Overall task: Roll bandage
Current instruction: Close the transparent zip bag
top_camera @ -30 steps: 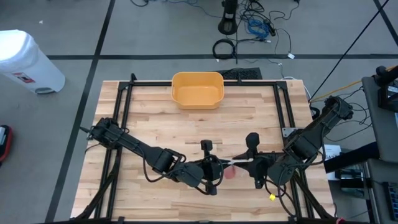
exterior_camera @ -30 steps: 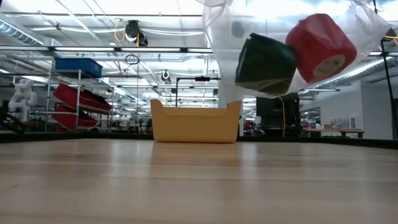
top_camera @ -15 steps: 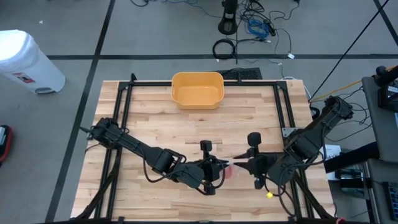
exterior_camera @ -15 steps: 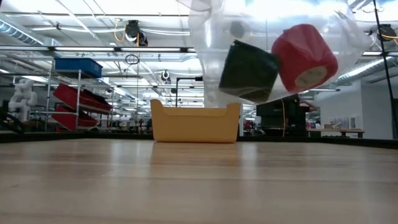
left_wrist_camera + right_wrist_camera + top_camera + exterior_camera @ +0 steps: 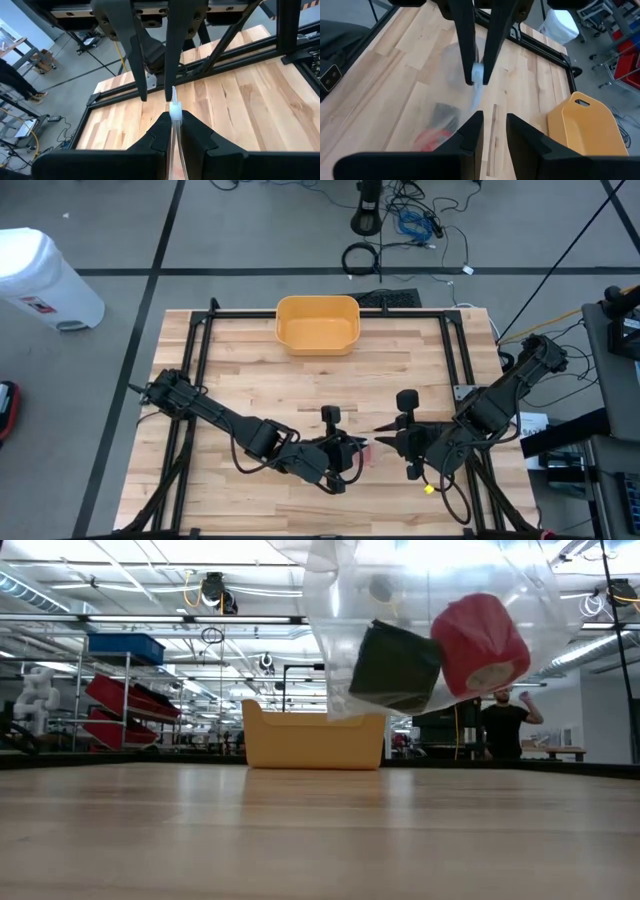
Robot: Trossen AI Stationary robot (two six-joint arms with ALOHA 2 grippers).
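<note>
In the high view, far upper left, a white bin (image 5: 45,275) stands on the floor off the bench (image 5: 250,390). My left arm runs from the bench's left edge toward the lower middle of the frame. There my left pincer (image 5: 352,452) is closed on the edge of a clear plastic bag (image 5: 440,630); in the left wrist view my own fingers (image 5: 161,131) pinch the bag's thin edge (image 5: 175,112) between them, and my other pincer's fingers point down from the frame's top, apart and short of the edge.

Above the middle of the high view, a yellow bin (image 5: 317,323) sits at the bench's far edge, well apart from both pincers. In the low view it stands upright at the centre (image 5: 314,737), behind the hanging bag.

The bag hangs in the air in the upper right of the low view, clear of the bench top. Inside it lie two rolls side by side: a black bandage roll (image 5: 396,665) on the left and a red bandage roll (image 5: 478,643) on the right, touching or nearly so. In the right wrist view both show dimly through the plastic, the black (image 5: 441,116) above the red (image 5: 431,141).

Just right of centre in the high view, my right pincer (image 5: 382,442) faces the left one, a small gap between them. It is part open and not yet gripping the bag's edge. At the far right of the low view, a person (image 5: 505,723) stands in the room beyond.
</note>
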